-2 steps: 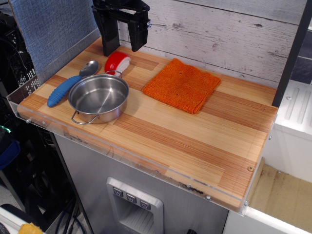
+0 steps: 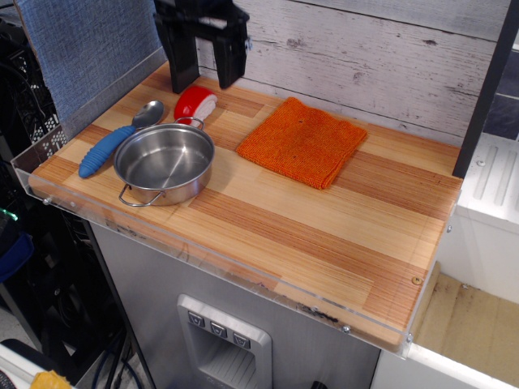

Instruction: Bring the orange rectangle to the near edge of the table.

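At the far side of the table (image 2: 324,243), towards the middle, the orange rectangle (image 2: 302,141) lies flat near the back wall, well apart from the near edge with its clear rim. Only this one view is given, looking down from the front. The gripper (image 2: 204,58) hangs at the far left, above the boards and just behind the red-and-white round object (image 2: 195,104); its two black fingers stand wide apart and hold nothing. A steel pan (image 2: 165,162) sits near the left, touching or nearly touching the round object, and a blue-handled spoon (image 2: 117,139) lies just left of the pan.

Nothing of the task looks done yet: the cloth is untouched and the gripper is off to its left.

Several things could spoil it from here. A low sideways travel to the cloth could clip the round object, which stands right under the fingers' path. A cloth is limp, so a pinch on the top fold alone could lift one layer and let the rest unfold or drag. A shallow grasp could slip out midway. Pulling towards the near left would risk brushing the pan; the open boards to the near right look safer. Releasing too close to the rim could drape the cloth over it.
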Tool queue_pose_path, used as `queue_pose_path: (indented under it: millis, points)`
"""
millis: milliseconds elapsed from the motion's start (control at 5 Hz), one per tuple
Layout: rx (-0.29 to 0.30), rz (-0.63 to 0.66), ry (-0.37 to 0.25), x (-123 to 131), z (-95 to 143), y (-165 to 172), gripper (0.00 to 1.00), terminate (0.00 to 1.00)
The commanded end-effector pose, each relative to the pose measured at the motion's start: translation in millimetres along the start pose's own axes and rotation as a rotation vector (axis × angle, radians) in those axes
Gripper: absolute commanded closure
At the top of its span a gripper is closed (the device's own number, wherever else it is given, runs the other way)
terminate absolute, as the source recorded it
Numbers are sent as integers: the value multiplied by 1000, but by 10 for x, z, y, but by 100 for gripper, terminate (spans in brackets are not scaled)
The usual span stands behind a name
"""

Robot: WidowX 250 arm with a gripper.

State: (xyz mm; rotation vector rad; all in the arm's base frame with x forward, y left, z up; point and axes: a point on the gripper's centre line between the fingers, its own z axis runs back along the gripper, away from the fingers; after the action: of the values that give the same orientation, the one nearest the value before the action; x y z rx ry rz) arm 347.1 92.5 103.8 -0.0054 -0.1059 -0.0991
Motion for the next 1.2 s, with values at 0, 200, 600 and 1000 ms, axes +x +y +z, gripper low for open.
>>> queue_pose_path:
  millis: [0,200,600,1000]
  points:
    - [28,-62,-23,195,-105,-322,0,0]
    - [46,-91,-35,345,-221,-482,0,0]
    - [105,-99,-25,536,-443,-628,0,0]
    - [98,-127,-10,691,-661,-683,0,0]
